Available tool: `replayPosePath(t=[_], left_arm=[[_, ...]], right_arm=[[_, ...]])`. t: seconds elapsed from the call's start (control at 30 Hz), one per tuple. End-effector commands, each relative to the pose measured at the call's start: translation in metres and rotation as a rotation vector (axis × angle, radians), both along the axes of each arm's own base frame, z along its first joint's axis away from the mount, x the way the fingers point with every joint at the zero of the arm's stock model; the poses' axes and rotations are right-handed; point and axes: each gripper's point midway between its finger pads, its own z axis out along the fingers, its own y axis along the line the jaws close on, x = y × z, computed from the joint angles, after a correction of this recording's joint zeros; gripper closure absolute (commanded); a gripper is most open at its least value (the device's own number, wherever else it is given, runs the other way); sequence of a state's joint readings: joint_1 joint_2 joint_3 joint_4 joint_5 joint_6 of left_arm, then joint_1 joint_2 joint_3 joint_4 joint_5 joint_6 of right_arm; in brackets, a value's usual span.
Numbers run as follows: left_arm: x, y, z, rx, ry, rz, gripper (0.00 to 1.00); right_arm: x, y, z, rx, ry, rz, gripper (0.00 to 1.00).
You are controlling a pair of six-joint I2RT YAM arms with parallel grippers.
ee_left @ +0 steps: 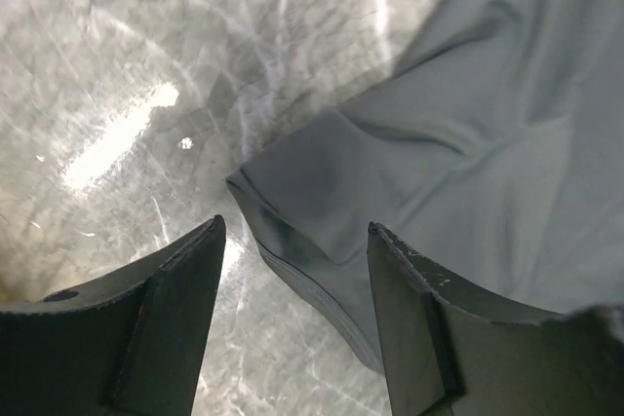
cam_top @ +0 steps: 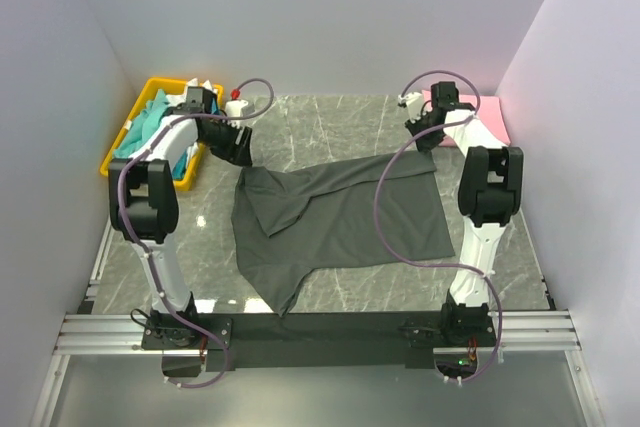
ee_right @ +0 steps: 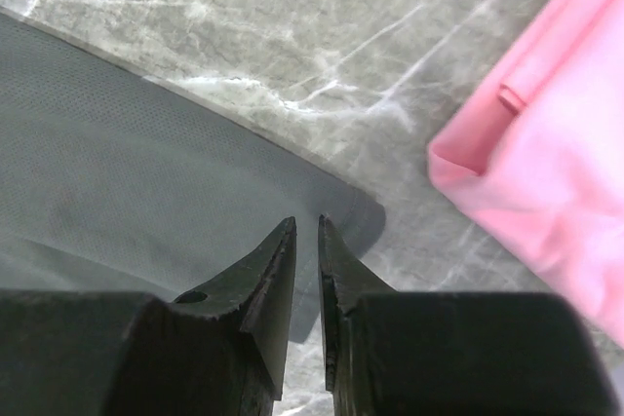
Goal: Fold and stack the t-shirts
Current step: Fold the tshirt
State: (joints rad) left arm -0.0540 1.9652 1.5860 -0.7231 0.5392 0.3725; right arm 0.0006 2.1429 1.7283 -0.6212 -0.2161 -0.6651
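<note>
A dark charcoal grey t-shirt (cam_top: 340, 217) lies spread on the marble table, its far side folded inward. My left gripper (cam_top: 238, 147) hangs open just over the shirt's far-left corner (ee_left: 292, 192), and nothing is between its fingers (ee_left: 175, 280). My right gripper (cam_top: 425, 137) hovers at the shirt's far-right corner (ee_right: 195, 172). Its jaws stand a narrow slit apart (ee_right: 306, 219), and the cloth lies flat beneath them. A pink t-shirt (cam_top: 490, 117) (ee_right: 556, 163) lies folded at the far right. Teal and white t-shirts (cam_top: 150, 122) are bunched in the tray.
A yellow plastic tray (cam_top: 110, 157) stands at the far left beside the left arm. White walls close in the table on three sides. A black strip and a metal rail (cam_top: 320, 332) run along the near edge between the arm bases.
</note>
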Motion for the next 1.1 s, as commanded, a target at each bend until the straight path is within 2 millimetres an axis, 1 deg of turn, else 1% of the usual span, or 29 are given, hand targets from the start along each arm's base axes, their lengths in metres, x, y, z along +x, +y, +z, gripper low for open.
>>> replayPosePath(t=[0.0,0.1,0.13,0.17,0.27,0.3,0.37,0.4,0.47,0.5,0.53,0.6,0.63,0.73,0.83,0.9,0.93,0.97,1.0,1.03,1.07], left_arm=[[0.018,-0.005,-0.001,0.007,-0.055,0.049,0.34],[0.017,-0.01,-0.014,0.027,-0.045,0.038,0.34],[0.016,-0.011,-0.019,0.031,-0.041,0.034,0.34],[0.015,-0.011,-0.028,0.038,-0.023,0.03,0.35],[0.015,-0.007,-0.04,0.06,-0.011,0.03,0.44],[0.013,-0.005,-0.044,0.073,-0.006,0.036,0.51],[0.015,-0.003,-0.045,0.079,-0.02,0.036,0.6],[0.016,-0.001,-0.045,0.082,-0.022,0.041,0.71],[0.019,0.005,-0.041,0.081,-0.031,0.057,0.86],[0.02,0.007,-0.039,0.08,-0.033,0.064,0.99],[0.024,0.016,-0.033,0.083,-0.046,0.088,0.99],[0.025,0.025,-0.03,0.085,-0.054,0.104,0.99],[0.027,0.033,-0.028,0.091,-0.061,0.115,0.99],[0.034,0.044,-0.022,0.1,-0.093,0.149,0.99],[0.042,0.045,-0.019,0.1,-0.11,0.167,0.99],[0.048,0.046,-0.025,0.1,-0.102,0.176,0.99],[0.055,0.046,-0.022,0.099,-0.115,0.187,0.99],[0.057,0.047,-0.029,0.101,-0.104,0.192,0.99],[0.061,0.047,-0.03,0.104,-0.108,0.196,0.99],[0.069,0.048,-0.027,0.105,-0.123,0.203,0.99],[0.073,0.048,-0.035,0.106,-0.114,0.206,0.99]], right_arm=[[0.006,0.014,-0.007,-0.007,-0.001,0.009,0.78],[0.005,0.019,-0.015,-0.017,0.015,0.019,0.78],[0.005,0.018,-0.018,-0.02,0.022,0.017,0.78],[0.006,0.019,-0.019,-0.022,0.023,0.019,0.78],[0.004,0.016,-0.025,-0.039,0.038,0.02,0.78],[0.004,0.014,-0.026,-0.049,0.036,0.015,0.78],[0.003,0.012,-0.03,-0.059,0.042,0.01,0.78],[0.002,0.011,-0.03,-0.061,0.047,0.007,0.78],[0.005,0.009,-0.03,-0.074,0.047,-0.002,0.77],[0.004,0.009,-0.03,-0.078,0.051,-0.002,0.78],[0.003,0.006,-0.032,-0.089,0.055,-0.006,0.78],[0.003,0.004,-0.032,-0.098,0.054,-0.005,0.77],[0.001,0.005,-0.034,-0.101,0.06,-0.003,0.77],[0.0,0.004,-0.036,-0.105,0.066,-0.003,0.77],[-0.002,0.004,-0.036,-0.104,0.067,-0.004,0.77],[-0.003,0.005,-0.036,-0.103,0.068,-0.005,0.77],[-0.002,0.005,-0.033,-0.1,0.062,-0.006,0.77],[-0.002,0.006,-0.032,-0.097,0.061,-0.013,0.77],[0.002,0.005,-0.029,-0.094,0.046,-0.019,0.77],[0.004,0.006,-0.025,-0.091,0.032,-0.024,0.77],[0.006,0.006,-0.023,-0.087,0.025,-0.038,0.76]])
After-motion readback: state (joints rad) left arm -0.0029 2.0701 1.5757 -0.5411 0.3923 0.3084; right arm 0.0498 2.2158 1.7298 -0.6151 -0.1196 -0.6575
